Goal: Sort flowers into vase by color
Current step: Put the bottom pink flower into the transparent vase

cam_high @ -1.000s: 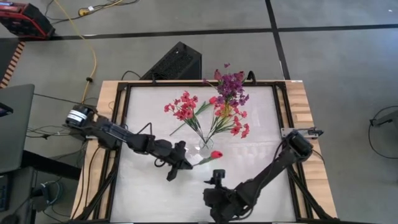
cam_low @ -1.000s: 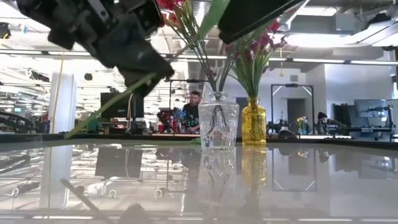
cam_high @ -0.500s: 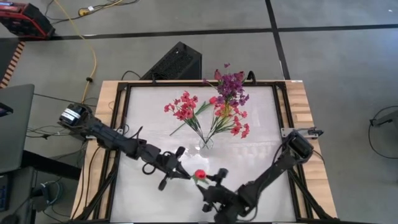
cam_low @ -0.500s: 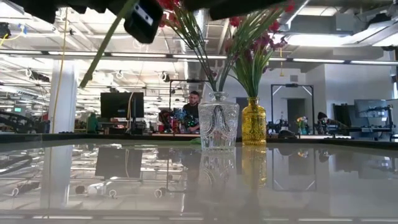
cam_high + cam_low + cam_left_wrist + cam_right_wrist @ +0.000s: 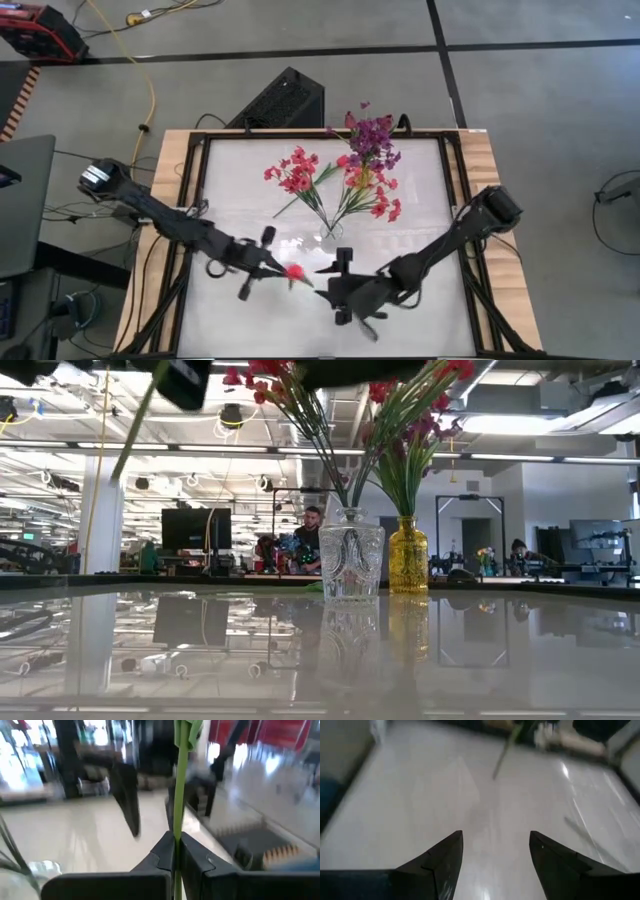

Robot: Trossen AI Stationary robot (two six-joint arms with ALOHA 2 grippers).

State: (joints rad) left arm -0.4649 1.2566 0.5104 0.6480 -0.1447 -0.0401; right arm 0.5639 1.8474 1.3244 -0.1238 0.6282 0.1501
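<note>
Fingers of left gripper (image 5: 175, 857) clamped on red tulip's stem (image 5: 179, 795) near table's (image 5: 420, 200) front edge, right gripper (image 5: 492, 850) spread wide, empty, just beside.

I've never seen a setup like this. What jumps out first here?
Two vases of flowers stand mid-table: a clear glass vase and an amber vase beside it. Nearer the front edge, the left gripper is shut on a red tulip, and the right gripper, open, faces it.
</note>
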